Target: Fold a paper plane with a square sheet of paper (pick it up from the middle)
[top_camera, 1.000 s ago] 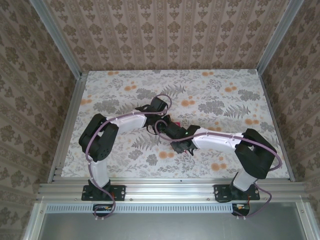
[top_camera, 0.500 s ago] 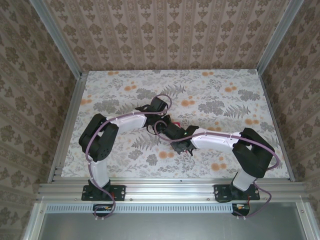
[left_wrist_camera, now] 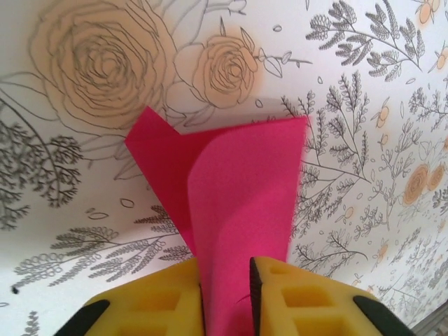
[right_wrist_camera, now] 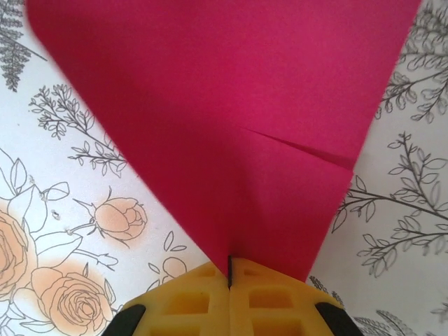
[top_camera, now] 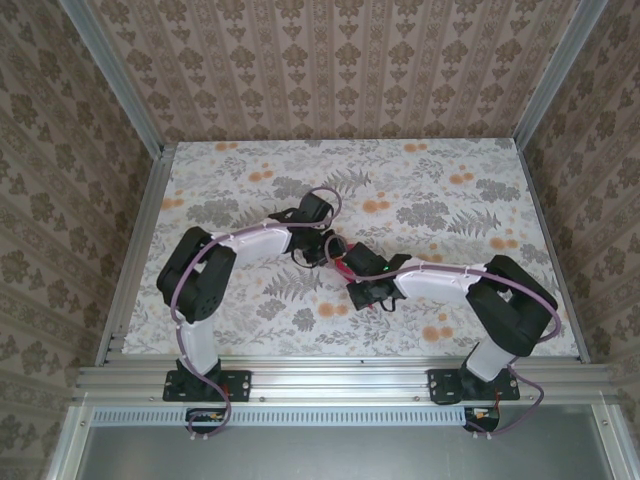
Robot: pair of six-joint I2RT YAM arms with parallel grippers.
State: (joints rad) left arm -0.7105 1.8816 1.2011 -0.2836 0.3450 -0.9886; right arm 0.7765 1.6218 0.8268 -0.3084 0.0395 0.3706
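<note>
The square sheet of paper [top_camera: 338, 258] is magenta-pink and folded into a pointed, layered wedge, held up between the two arms over the middle of the table. In the right wrist view the paper [right_wrist_camera: 224, 126] fans out wide from my right gripper [right_wrist_camera: 229, 266], whose yellow fingers are shut on its narrow end. In the left wrist view a curled flap of the paper [left_wrist_camera: 238, 189] runs down between the parted fingers of my left gripper [left_wrist_camera: 225, 269], which stands open around it. From above, the left gripper [top_camera: 318, 250] and the right gripper [top_camera: 345, 272] nearly meet.
The floral tablecloth [top_camera: 440, 200] covers the table, with orange flower prints scattered on it. Aluminium rails [top_camera: 140, 250] and patterned walls close in the left, right and back sides.
My left gripper's jaws have parted from shut. My right gripper has closed onto the paper, and the right arm has moved slightly down.
</note>
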